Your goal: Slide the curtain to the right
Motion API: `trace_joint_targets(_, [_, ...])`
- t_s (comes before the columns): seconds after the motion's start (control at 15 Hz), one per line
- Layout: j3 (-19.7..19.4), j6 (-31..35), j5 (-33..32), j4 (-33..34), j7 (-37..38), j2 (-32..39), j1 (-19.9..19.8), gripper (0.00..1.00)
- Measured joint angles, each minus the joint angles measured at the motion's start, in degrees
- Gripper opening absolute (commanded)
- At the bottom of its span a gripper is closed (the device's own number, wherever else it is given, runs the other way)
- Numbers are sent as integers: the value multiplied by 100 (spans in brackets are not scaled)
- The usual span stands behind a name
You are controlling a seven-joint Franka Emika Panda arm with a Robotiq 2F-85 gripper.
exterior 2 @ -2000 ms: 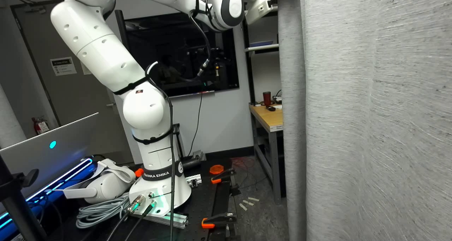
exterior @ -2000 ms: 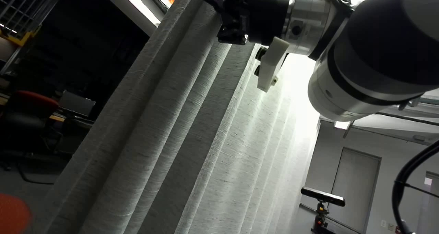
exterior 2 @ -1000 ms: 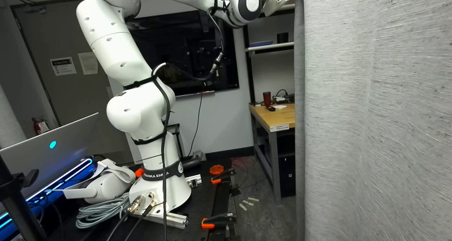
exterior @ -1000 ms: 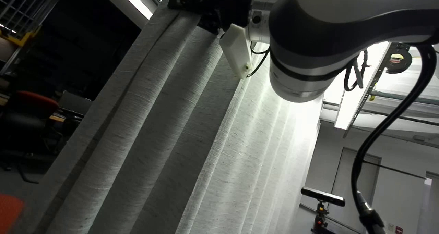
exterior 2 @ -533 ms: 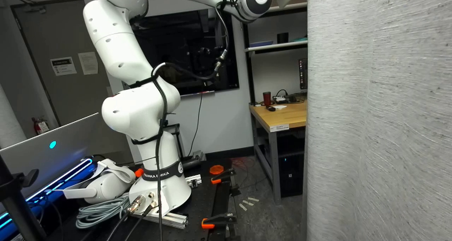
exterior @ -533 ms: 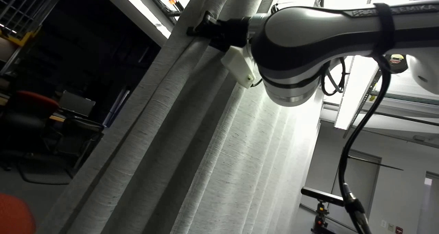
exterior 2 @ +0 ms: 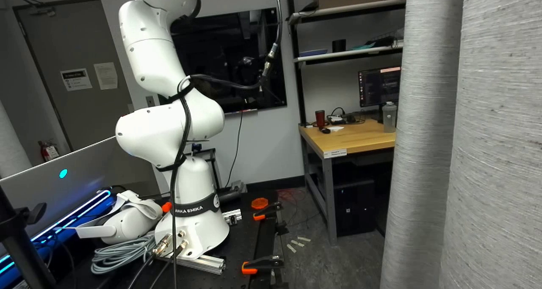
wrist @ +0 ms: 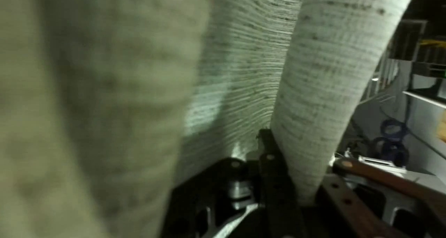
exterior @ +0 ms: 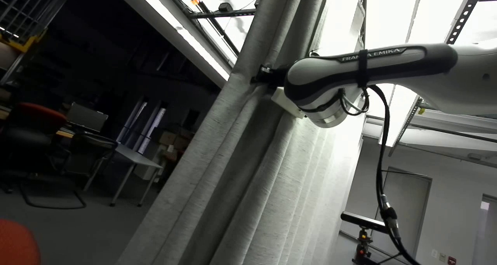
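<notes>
The light grey curtain (exterior: 217, 168) hangs in long vertical folds through the middle of an exterior view, and its edge fills the right side in an exterior view (exterior 2: 499, 132). High on its near edge, my black gripper (exterior: 259, 78) grasps the fabric, which bunches around it. In the wrist view a pale fold of curtain (wrist: 324, 74) runs down between the gripper's fingers (wrist: 273, 171), narrowing where they pinch it. Part of the far finger is covered by that fold. Another blurred fold lies close to the camera at left.
Beyond the curtain edge stand a wooden desk (exterior 2: 351, 136) with a monitor (exterior 2: 379, 86) and a bottle (exterior 2: 389, 117), and a shelf rack (exterior 2: 347, 54). A camera on a stand (exterior: 365, 222) is beside the curtain. A table (exterior: 136, 156) and chairs sit in the dark area.
The gripper has closed on the fabric and moved right and down with it in an exterior view. The curtain edge has shifted right in both exterior views, uncovering more of the desk and room.
</notes>
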Motion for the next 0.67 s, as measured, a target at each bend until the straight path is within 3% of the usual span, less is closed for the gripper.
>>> trace_joint_targets(0.47, [949, -716, -96, 678, 440, 100, -2886, 1])
trace_joint_targets(0.67, [1551, -978, -266, 850, 877, 201, -4152, 1])
